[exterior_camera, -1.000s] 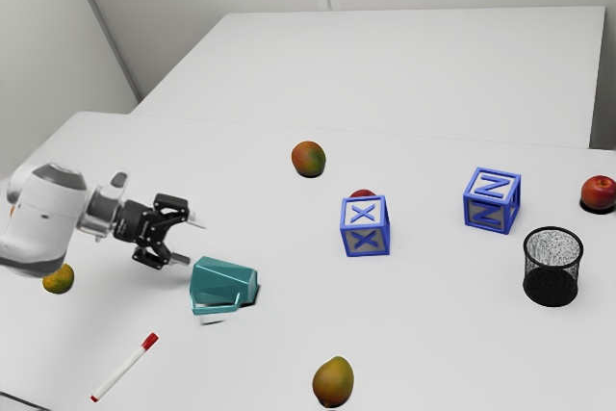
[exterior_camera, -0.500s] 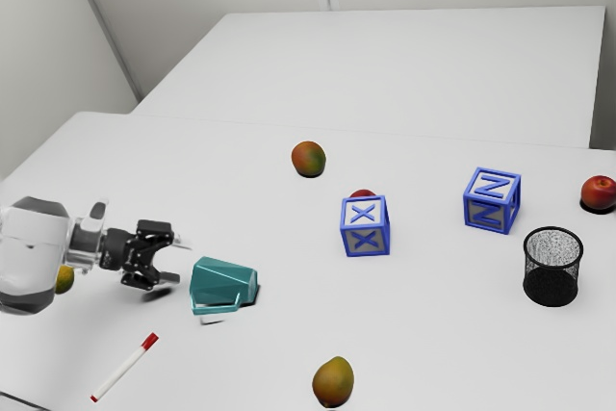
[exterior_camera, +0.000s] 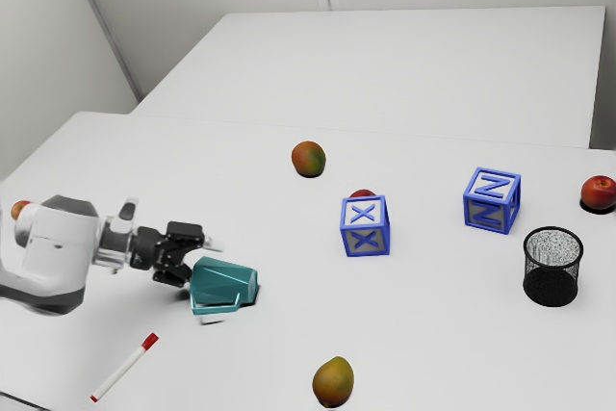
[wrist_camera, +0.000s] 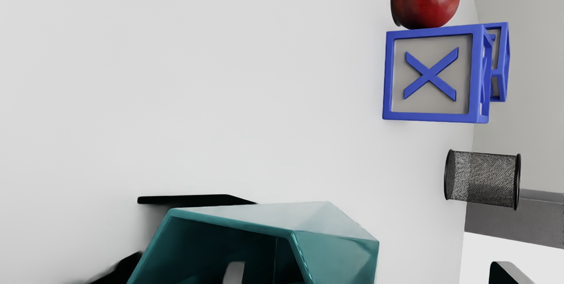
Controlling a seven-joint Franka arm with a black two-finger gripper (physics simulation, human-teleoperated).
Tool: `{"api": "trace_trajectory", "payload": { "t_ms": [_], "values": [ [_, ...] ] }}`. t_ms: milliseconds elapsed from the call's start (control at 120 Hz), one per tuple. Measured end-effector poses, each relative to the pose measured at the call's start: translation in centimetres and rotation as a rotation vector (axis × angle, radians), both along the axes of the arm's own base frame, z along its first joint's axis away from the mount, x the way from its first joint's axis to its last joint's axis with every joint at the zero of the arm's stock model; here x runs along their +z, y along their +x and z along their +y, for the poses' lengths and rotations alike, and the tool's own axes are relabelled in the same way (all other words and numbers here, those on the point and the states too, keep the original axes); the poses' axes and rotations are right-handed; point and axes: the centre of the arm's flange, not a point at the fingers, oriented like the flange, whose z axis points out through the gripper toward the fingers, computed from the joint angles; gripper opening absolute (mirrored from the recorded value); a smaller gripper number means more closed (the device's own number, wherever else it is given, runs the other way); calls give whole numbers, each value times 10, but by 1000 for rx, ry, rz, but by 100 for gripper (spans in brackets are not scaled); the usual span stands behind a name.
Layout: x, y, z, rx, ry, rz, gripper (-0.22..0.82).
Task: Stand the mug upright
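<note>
One teal faceted mug (exterior_camera: pixel 223 282), on its side; my gripper (exterior_camera: pixel 201 262) stands wide open, grasping nothing. Wrist view crops the mug's near part.

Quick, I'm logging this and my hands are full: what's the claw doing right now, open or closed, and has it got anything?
Claw: open, fingers wide apart, at the tipped mug's mouth, holding nothing.

The exterior view holds two blue-framed grey letter cubes (exterior_camera: pixel 366 225), five visible rounded fruits (exterior_camera: pixel 309 159) (two red, two mottled, one orange at the left edge), one faceted teal mug (exterior_camera: pixel 223 282), one red-capped white marker (exterior_camera: pixel 123 370) and one cylindrical black mesh bin (exterior_camera: pixel 551 269).
</note>
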Motion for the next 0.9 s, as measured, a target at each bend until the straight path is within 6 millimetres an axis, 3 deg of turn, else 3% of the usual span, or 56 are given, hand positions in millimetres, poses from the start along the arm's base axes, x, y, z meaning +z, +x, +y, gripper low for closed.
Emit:
{"api": "trace_trajectory", "payload": {
  "t_ms": [75, 200, 283, 400, 575, 675, 817, 900],
  "values": [
    [-2, -1, 0, 10, -4, -5, 46],
    [-2, -1, 1, 22, -3, -17, 16],
    [-2, 0, 1, 26, 0, -23, 3],
    [0, 1, 1, 25, 5, -34, -7],
    [9, 3, -1, 16, 15, -64, -12],
    [35, 14, -8, -12, 33, -126, -14],
    [110, 71, 0, -214, 241, -235, -16],
    [142, 98, -9, -406, 445, -233, -16]
  ]
}}
